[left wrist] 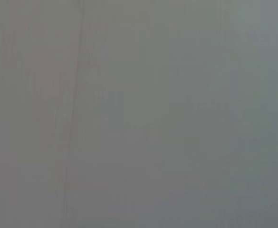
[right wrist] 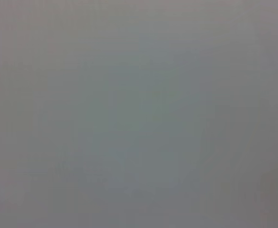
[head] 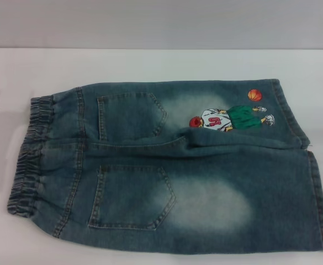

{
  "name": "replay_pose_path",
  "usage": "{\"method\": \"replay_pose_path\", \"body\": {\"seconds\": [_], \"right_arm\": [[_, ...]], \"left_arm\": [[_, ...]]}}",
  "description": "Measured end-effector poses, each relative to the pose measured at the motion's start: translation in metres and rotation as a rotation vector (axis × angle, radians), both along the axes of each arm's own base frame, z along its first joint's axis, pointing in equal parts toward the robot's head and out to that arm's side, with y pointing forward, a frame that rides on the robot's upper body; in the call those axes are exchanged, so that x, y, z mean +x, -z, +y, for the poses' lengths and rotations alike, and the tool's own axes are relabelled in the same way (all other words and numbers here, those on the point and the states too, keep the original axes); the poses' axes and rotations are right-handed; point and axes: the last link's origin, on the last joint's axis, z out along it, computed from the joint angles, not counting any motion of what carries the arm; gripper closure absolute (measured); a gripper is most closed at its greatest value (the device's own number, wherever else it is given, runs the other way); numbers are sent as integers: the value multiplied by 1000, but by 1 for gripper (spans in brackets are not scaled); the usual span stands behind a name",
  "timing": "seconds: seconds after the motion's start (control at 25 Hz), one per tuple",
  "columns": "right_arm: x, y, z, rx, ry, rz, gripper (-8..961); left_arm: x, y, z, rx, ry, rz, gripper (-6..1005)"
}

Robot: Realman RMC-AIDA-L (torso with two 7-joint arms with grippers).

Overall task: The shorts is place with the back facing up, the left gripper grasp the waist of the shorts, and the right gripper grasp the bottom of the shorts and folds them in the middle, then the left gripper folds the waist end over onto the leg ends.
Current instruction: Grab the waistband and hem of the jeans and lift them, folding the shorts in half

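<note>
Since the shorts lie flat, back up, on the table, waist left and hems right, each end suits its gripper, though neither gripper shows, state untellable.

Both wrist views are featureless grey blur; the shorts end just inside the head view's right edge.

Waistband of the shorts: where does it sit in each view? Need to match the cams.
Head view: the waist is the ruffled band at the left end of the shorts, which lie flat, back pockets up, on the white table.
Left wrist view: not in it; only a plain grey blur.
Right wrist view: not in it; same plain grey.
Shared landmark: none; neither wrist view shows anything recognisable, and no gripper appears in any view.
</note>
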Motion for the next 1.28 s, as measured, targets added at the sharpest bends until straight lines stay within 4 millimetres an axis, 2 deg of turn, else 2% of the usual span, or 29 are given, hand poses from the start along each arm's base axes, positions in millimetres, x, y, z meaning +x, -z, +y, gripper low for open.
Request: {"method": "replay_pose_path", "body": {"seconds": [0.44,1.04,1.28], "right_arm": [[11,4,-17,-27,37,-14,365],[7,8,-10,-55,21,-22,364],[4,8,-8,-52,7,-19,364]], "left_arm": [[-1,7,0,-26,-13,-14,166],[-6,13,-9,-59,-21,-16,167],[-3,12,-6,-177,48,-166,168]]}}
